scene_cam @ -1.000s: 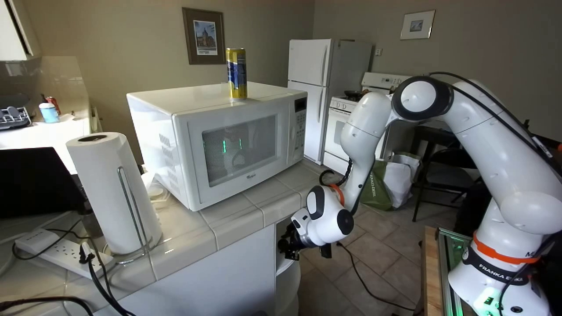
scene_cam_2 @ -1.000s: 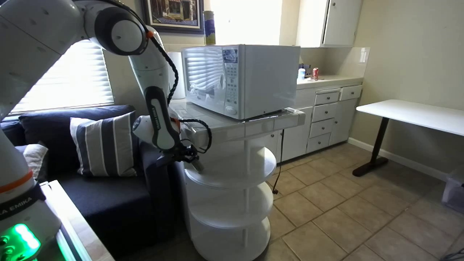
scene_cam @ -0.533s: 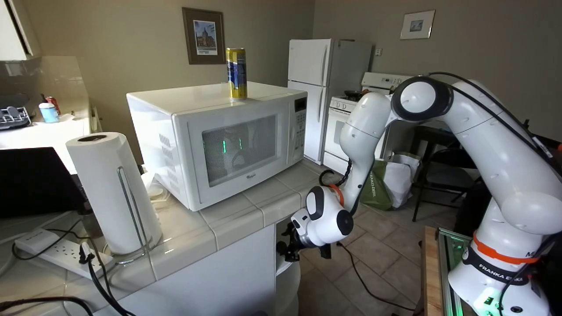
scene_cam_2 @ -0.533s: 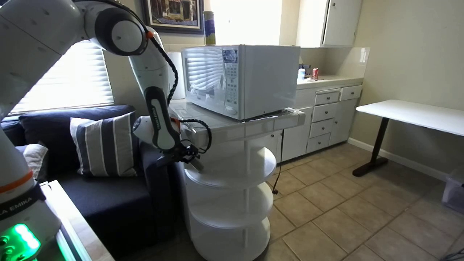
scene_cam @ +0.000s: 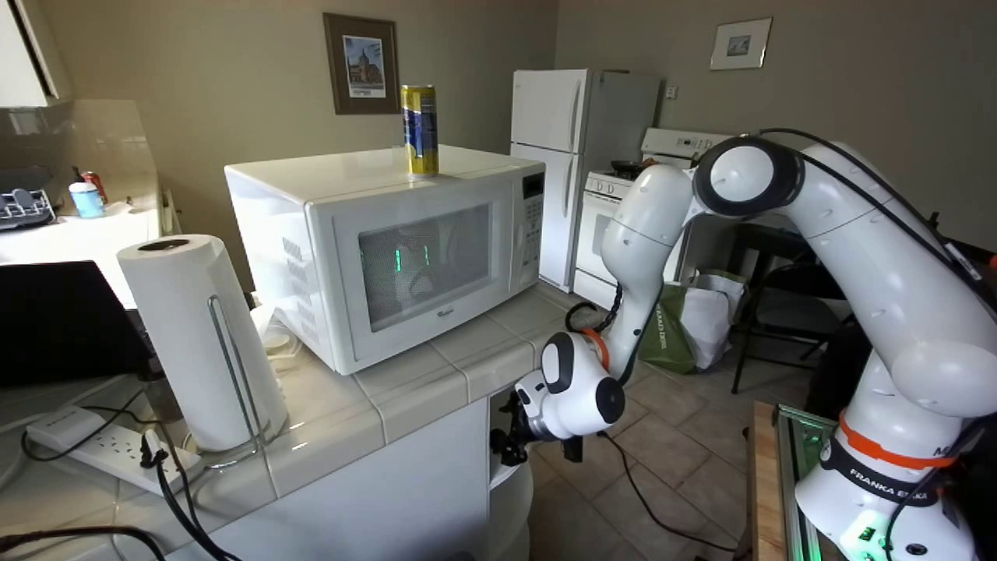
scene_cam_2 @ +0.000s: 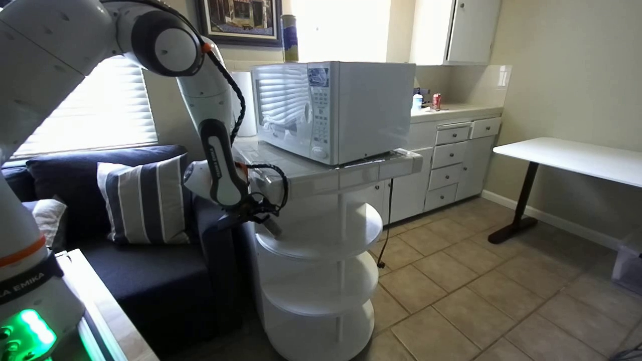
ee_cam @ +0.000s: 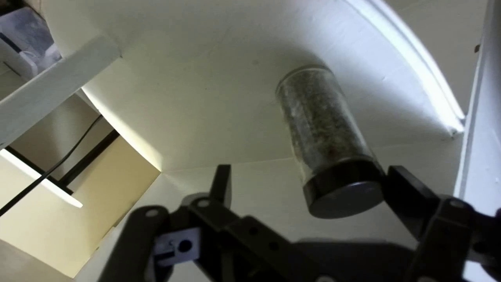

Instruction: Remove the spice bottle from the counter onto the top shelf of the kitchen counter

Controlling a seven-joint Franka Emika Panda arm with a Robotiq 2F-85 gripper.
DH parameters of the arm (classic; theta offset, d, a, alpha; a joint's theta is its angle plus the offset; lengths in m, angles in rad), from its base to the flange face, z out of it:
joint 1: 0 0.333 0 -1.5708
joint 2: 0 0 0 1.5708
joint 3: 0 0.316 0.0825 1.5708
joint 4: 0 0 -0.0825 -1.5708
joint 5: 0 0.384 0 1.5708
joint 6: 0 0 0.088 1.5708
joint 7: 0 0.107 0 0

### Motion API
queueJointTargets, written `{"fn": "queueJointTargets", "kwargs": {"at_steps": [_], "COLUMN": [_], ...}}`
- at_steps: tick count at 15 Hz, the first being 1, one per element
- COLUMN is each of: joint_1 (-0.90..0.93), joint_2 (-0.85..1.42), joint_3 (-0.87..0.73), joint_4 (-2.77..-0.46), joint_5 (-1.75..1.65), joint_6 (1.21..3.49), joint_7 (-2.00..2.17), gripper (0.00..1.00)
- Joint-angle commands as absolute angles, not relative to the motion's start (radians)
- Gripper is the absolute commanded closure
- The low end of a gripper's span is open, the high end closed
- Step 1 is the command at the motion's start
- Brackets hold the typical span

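The spice bottle (ee_cam: 325,121), clear with greenish-brown contents and a dark cap, rests its base on the top shelf (ee_cam: 195,90) in the wrist view. It looks slanted in an exterior view, where the bottle (scene_cam_2: 272,228) shows near the shelf's (scene_cam_2: 316,245) left side. My gripper (ee_cam: 309,174) is open around the cap. The right finger (ee_cam: 411,196) is against or very near the cap, while a wide gap separates the left finger (ee_cam: 222,184) from it. The tiled counter (scene_cam: 420,389) lies above the gripper (scene_cam: 506,448); the bottle is hidden in that view.
A microwave (scene_cam: 420,257) with a yellow-and-blue can (scene_cam: 420,132) on it stands on the counter, beside a paper towel roll (scene_cam: 199,343). The counter's edge (scene_cam_2: 311,185) overhangs the shelf close to my wrist. A shelf post (ee_cam: 58,86) crosses the wrist view's left.
My gripper's fingers have spread apart, letting go of the spice bottle, which stays at the same spot on the shelf. The arm has barely moved.
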State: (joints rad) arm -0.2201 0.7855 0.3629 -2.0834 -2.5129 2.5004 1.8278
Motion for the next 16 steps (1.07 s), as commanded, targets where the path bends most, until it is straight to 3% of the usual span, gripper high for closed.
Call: {"fn": "queueJointTargets", "kwargs": {"at_steps": [1, 16], "joint_1": [-0.184, -0.159], "joint_2": [0.782, 0.775], "joint_3": [0.342, 0.277], "joint_4": [-2.073, -2.114], "joint_5": [-2.509, -2.513], "joint_6": [2.437, 2.374], "joint_7": [1.892, 1.952], "gripper": [0.0, 0.0]}}
